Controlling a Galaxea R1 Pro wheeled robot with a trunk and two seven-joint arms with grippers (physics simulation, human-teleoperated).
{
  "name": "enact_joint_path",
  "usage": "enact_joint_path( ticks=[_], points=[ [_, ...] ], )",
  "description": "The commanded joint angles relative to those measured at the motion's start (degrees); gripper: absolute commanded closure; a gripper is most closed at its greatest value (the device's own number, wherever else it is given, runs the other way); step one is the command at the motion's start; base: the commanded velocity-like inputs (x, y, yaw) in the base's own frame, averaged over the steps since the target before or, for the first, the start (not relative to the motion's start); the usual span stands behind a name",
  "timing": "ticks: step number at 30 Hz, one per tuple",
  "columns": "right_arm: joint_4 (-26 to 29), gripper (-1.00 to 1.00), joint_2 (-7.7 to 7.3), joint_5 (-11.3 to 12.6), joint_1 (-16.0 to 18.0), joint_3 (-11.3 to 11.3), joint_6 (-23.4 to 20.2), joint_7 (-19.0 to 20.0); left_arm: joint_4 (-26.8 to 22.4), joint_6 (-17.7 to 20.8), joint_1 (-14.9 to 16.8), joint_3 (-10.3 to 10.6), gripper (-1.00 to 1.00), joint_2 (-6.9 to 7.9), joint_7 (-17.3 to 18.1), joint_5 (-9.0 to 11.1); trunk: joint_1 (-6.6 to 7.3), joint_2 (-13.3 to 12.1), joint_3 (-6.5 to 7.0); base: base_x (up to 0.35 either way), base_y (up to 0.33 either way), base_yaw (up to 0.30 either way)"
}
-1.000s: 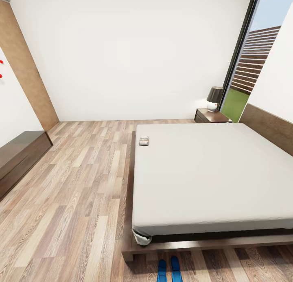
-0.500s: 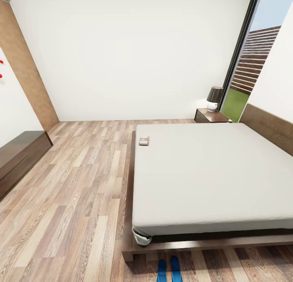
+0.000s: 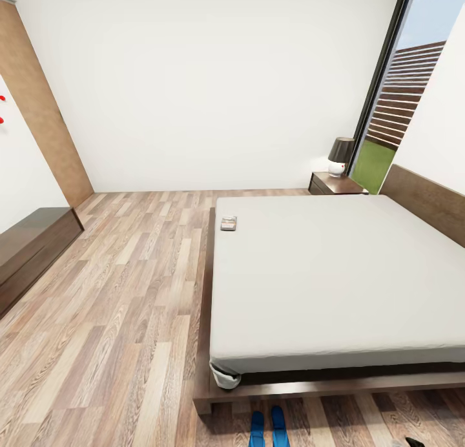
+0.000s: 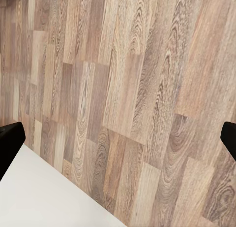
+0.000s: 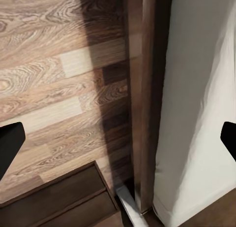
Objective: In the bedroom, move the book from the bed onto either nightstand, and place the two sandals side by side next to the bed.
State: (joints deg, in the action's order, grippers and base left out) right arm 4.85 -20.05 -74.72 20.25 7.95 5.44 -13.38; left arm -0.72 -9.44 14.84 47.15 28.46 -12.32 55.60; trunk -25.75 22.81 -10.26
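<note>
Head view, read left to right: one long low dark bench (image 3: 29, 250) against the left wall, a stretch of brown wood-plank floor (image 3: 123, 305), then one bed (image 3: 336, 279) with a light-grey mattress on a dark wooden frame. One book (image 3: 228, 223) lies flat on the mattress near its far left corner, close to the edge. Two blue sandals (image 3: 268, 429) sit side by side on the floor just off the near side of the bed frame, partly cut by the lower picture edge. One nightstand (image 3: 336, 184) stands at the far right beyond the mattress, carrying one lamp (image 3: 340, 155) with a dark shade; behind it a tall dark-framed window (image 3: 394, 111) shows grass and a slatted fence. The far and right walls are plain white. The left wrist view adds a close look at the plank floor, with the left gripper (image 4: 118, 143) spread wide, its two dark fingertips at opposite picture edges, nothing between them. The right wrist view gives the bed's frame and mattress side up close; the right gripper (image 5: 118, 143) is likewise spread wide and holding nothing.
</note>
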Motion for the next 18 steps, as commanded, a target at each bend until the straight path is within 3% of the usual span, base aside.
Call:
enact_joint_path(
  ticks=[1,18],
  points=[
    [-0.08,-1.00,-0.02,0.17,0.06,0.44,0.10,-0.28,-0.08,-0.05,0.02,0.48,-1.00,0.02,-0.24,0.39,-0.03,0.11,-0.11,0.000,0.000,0.000],
    [2.35,-1.00,0.50,0.47,0.06,-1.08,0.14,-0.36,-0.08,-0.05,0.02,0.48,-1.00,0.02,-0.24,0.39,-0.03,0.11,-0.11,0.000,0.000,0.000]
  ],
)
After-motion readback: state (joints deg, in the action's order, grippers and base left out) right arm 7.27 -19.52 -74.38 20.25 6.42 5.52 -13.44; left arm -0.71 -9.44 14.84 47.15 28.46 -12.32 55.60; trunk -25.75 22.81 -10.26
